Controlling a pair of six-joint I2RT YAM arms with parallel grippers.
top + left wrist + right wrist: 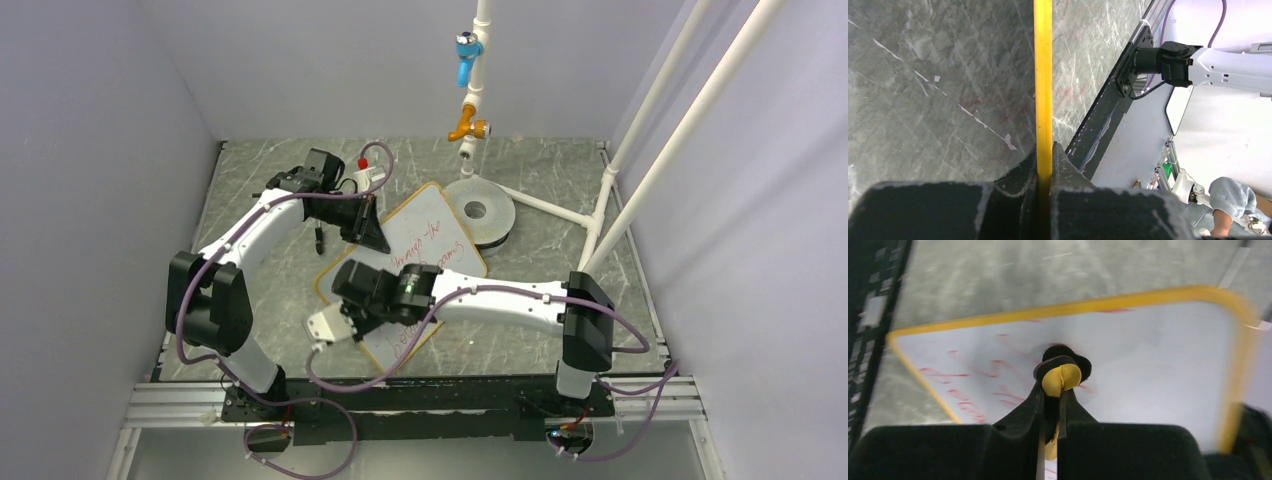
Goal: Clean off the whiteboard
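Observation:
The whiteboard (pixel 440 225) is held at a tilt above the table's middle, orange-yellow framed, with red handwritten lines on it. My left gripper (pixel 372 235) is shut on its upper-left edge; in the left wrist view the yellow frame (pixel 1043 75) runs straight up from between the jaws of the left gripper (pixel 1044 152). My right gripper (pixel 358 312) hovers over the board's lower left part, shut on a small yellow and black eraser (pixel 1062 376). In the right wrist view the right gripper (pixel 1055 390) presses that eraser against the whiteboard (pixel 1158 365), with red strokes to its left.
A round grey disc (pixel 480 212) sits just behind the board's far corner. White pipes (pixel 655 150) with a blue valve (pixel 466 55) and an orange valve (pixel 468 125) stand at the back and right. A small red-capped item (pixel 362 165) lies behind the left gripper. Walls close in on both sides.

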